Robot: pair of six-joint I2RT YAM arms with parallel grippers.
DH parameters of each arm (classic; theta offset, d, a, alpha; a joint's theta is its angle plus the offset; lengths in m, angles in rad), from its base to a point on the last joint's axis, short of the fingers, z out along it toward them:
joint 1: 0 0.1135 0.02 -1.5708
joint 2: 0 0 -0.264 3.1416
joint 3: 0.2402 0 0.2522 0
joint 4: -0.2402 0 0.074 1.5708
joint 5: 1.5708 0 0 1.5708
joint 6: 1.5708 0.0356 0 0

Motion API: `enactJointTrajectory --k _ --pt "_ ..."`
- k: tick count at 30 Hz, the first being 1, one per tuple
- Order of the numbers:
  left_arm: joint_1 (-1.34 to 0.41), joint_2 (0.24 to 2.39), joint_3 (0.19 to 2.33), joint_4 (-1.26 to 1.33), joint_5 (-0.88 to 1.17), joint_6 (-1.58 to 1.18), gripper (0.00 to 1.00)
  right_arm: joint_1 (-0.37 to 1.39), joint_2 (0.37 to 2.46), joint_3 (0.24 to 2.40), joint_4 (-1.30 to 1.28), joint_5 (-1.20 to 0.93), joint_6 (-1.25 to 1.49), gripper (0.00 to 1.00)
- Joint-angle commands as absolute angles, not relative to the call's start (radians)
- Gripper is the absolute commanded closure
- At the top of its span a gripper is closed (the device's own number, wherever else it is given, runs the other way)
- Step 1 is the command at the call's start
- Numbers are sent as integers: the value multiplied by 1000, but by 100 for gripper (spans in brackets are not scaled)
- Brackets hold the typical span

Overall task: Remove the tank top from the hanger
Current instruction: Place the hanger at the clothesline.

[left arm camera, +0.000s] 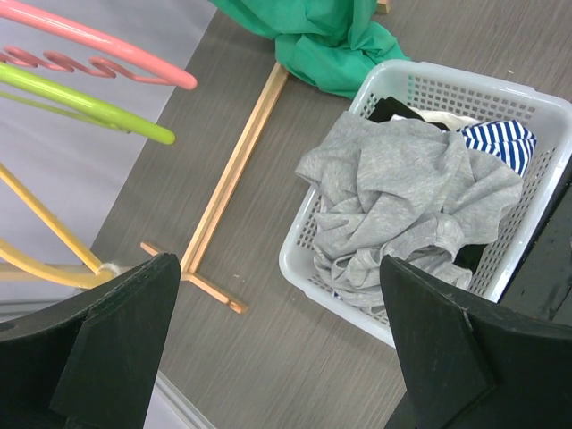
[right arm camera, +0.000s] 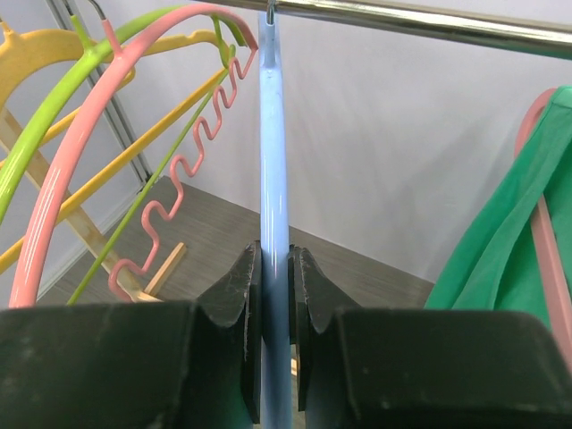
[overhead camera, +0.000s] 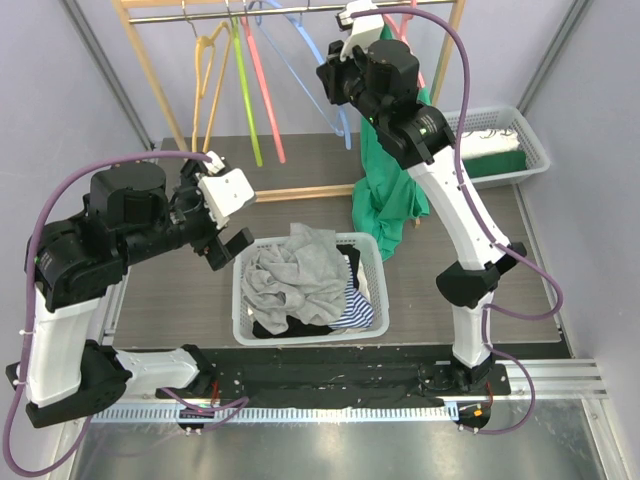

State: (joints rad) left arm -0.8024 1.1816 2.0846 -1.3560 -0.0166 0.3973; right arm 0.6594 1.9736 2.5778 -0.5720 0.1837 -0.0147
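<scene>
A green tank top (overhead camera: 385, 190) hangs from a pink hanger (right arm camera: 545, 241) at the right end of the metal rail (right arm camera: 402, 16); it also shows in the right wrist view (right arm camera: 500, 241) and the left wrist view (left arm camera: 322, 36). My right gripper (right arm camera: 275, 268) is up at the rail (overhead camera: 332, 85), shut on a bare light-blue hanger (right arm camera: 273, 134) just left of the tank top. My left gripper (left arm camera: 277, 349) is open and empty, held above the floor left of the white basket (overhead camera: 228, 248).
A white basket (overhead camera: 237, 300) holds a grey garment (left arm camera: 402, 197), a striped one and a dark one. Bare pink, green and yellow hangers (right arm camera: 134, 107) hang on the left of the rail. The wooden rack foot (overhead camera: 300, 192) lies behind the basket. Another white basket (overhead camera: 525, 140) stands back right.
</scene>
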Motion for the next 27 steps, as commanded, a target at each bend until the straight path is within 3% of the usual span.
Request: enactJointTrajectory --k 1,24,27 --pt "-790 1169 2115 -1482 -3 396 0 661 1963 2615 -479 198 -9 99" --pt "-746 1175 2120 -1470 37 367 0 761 2010 2612 -456 241 -72 99" --pt "-741 1178 2117 -1465 34 365 0 761 1977 2588 -457 255 -77 78"
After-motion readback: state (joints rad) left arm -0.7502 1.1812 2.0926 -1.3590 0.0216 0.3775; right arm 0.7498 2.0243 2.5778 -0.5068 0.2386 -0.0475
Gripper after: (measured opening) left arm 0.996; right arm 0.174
